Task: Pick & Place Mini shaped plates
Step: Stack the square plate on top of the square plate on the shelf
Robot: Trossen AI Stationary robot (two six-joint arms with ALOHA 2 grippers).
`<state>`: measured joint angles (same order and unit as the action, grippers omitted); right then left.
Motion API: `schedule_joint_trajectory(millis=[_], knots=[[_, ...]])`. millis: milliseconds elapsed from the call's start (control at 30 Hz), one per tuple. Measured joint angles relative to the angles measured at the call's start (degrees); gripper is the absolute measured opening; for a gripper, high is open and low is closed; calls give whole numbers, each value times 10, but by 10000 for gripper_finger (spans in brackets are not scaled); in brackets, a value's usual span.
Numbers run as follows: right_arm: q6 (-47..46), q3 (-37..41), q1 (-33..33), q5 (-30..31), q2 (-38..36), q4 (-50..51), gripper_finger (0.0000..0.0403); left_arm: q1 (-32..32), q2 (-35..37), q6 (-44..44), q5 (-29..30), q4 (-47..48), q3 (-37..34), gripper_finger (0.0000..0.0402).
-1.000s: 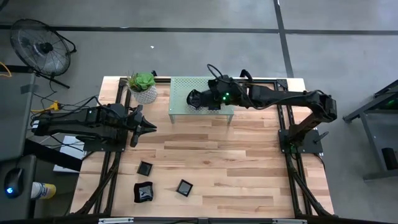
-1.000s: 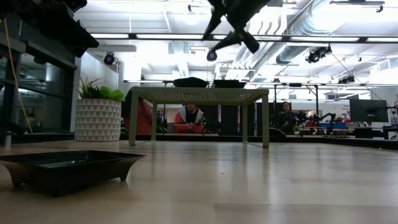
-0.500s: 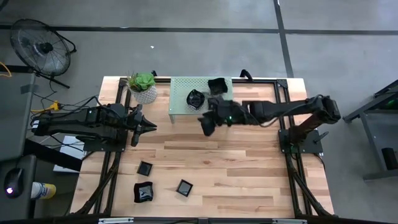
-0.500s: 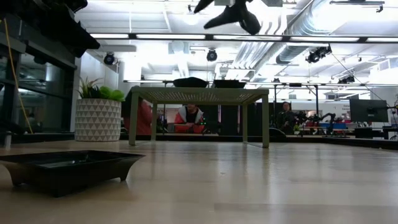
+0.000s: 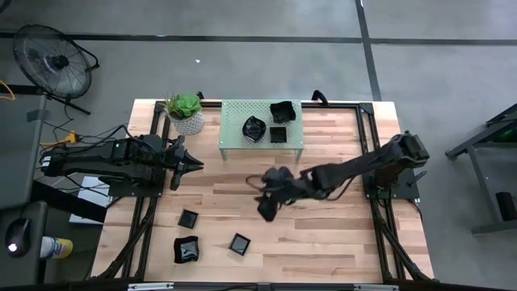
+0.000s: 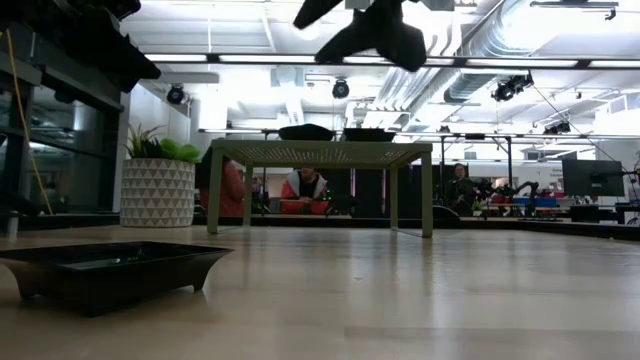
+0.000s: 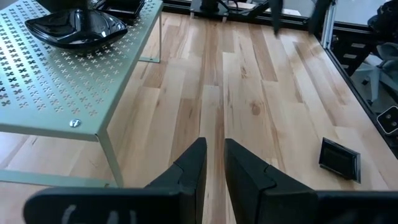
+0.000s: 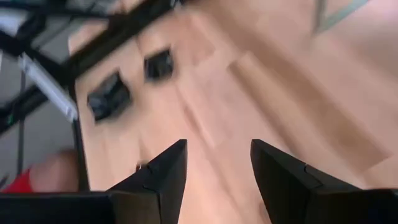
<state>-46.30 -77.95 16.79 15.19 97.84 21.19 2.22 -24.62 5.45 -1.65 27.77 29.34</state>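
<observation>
the right gripper [image 5: 266, 207] hangs over bare wood between the green stand [image 5: 234, 141] and the three plates on the table, its fingers partly open and holding nothing. three mini shaped plates [image 5: 254, 128] already sit on the stand's top; well in front of the stand lie the square plate [image 5: 239, 243], the small plate [image 5: 188, 218] and the wavy plate [image 5: 187, 249], near the table's front edge. the risk: glossy shallow rims can slip from the fingertips, or a low approach could shove a plate off that edge. the left gripper [image 5: 192, 165] waits beside the stand, below the potted plant [image 5: 187, 112], its fingers nearly together and empty.
</observation>
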Motion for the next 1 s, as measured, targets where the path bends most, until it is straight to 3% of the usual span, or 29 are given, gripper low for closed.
schedule_joint_trajectory(millis=[567,1000], knots=[[33,0,20,-183,135,-85,172,0,0,0,0,0,0,53],[69,0,40,-188,200,-198,172,0,0,0,0,0,0,53]])
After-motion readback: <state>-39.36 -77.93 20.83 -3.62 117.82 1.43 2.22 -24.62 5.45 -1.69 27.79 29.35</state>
